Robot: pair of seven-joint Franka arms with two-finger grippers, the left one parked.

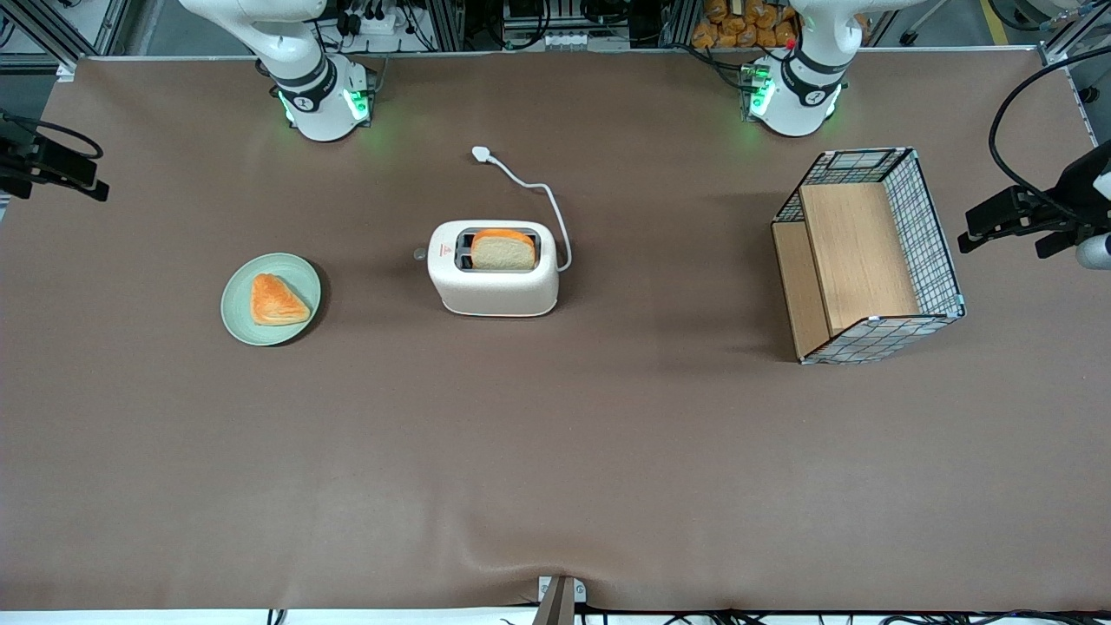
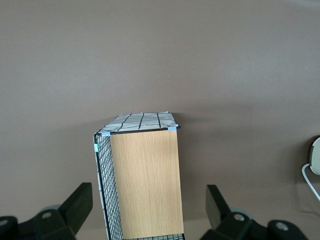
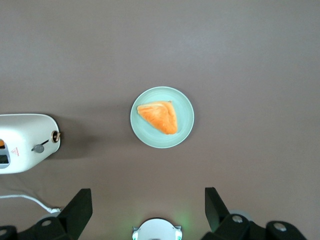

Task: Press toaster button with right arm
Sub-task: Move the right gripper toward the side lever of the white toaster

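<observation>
The white toaster (image 1: 492,291) stands mid-table with a bread slice (image 1: 503,250) in one slot. Its cord (image 1: 547,195) runs away from the front camera to a white plug (image 1: 481,154). The toaster button (image 1: 420,254) is a small grey knob jutting from the narrow end face that faces the working arm's end. In the right wrist view the toaster (image 3: 25,142) shows with the button (image 3: 38,148) and a brown-ringed dial (image 3: 56,135) beside it. My right gripper (image 3: 147,200) is open and empty, high above the table near the green plate, well apart from the toaster. It shows at the front view's edge (image 1: 82,178).
A green plate (image 1: 299,271) with an orange triangular pastry (image 1: 276,300) sits between the toaster and the working arm's end; it also shows in the right wrist view (image 3: 185,125). A wire-mesh basket with wooden boards (image 1: 933,243) lies toward the parked arm's end.
</observation>
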